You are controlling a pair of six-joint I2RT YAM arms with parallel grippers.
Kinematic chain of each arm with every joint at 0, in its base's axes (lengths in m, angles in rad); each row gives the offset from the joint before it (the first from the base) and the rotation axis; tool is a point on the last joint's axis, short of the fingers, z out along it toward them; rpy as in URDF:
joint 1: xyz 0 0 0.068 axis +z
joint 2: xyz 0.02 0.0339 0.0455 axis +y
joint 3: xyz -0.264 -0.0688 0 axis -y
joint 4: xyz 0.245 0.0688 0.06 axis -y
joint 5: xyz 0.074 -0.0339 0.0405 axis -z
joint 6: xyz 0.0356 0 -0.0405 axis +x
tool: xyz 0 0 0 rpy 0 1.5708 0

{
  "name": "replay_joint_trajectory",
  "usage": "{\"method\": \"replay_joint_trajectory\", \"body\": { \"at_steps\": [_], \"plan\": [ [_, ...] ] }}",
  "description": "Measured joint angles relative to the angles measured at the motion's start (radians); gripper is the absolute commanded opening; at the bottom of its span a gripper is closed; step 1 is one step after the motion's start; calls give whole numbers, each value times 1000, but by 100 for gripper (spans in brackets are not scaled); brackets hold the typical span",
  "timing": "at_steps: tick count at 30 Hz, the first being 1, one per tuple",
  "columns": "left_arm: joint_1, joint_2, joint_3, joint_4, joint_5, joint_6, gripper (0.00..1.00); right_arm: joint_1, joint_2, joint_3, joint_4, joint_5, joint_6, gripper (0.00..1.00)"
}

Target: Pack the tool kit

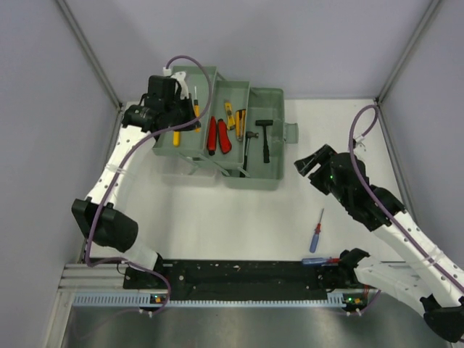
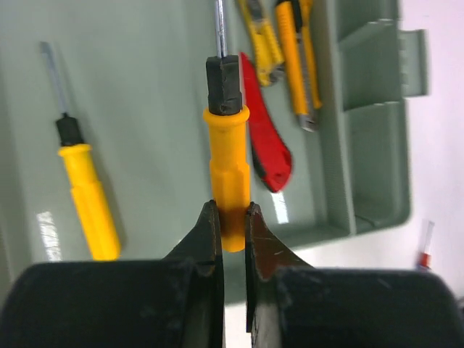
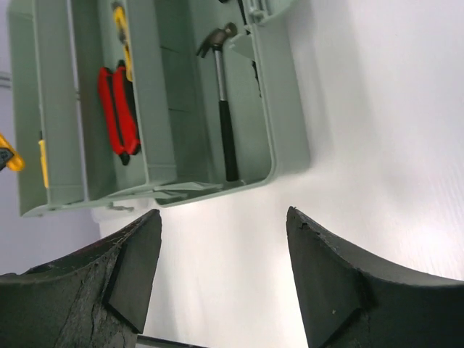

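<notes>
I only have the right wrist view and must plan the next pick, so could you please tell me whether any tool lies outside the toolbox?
Observer: Yes, a small screwdriver lies on the table, on the near side of the open right pincer.
Operator: Thank you. Is the left arm free to help?
Observer: No, the left pincer is shut on a yellow-handled screwdriver over the left tray of the toolbox.
</notes>
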Motion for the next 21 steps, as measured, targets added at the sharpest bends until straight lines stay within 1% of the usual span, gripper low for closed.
{"method": "replay_joint_trajectory", "body": {
  "at_steps": [8,10,12,15,17,18,21],
  "plan": [
    [13,161,55,-24,-198,74,1,-7,-1,-22,-76,19,37,66],
    [15,195,67,-25,-228,85,11,-14,-3,-30,-97,26,55,66],
    [16,222,85,-35,-254,86,24,-29,-1,-43,-130,30,76,67],
    [17,246,125,-48,-277,85,47,-75,21,-73,-172,18,101,68],
    [17,249,145,-60,-288,84,58,-106,54,-107,-193,2,116,68],
    [17,249,156,-65,-295,79,61,-117,71,-126,-204,-6,123,68],
    [17,249,183,-77,-304,77,62,-140,113,-178,-228,-25,138,67]
  ]
}}
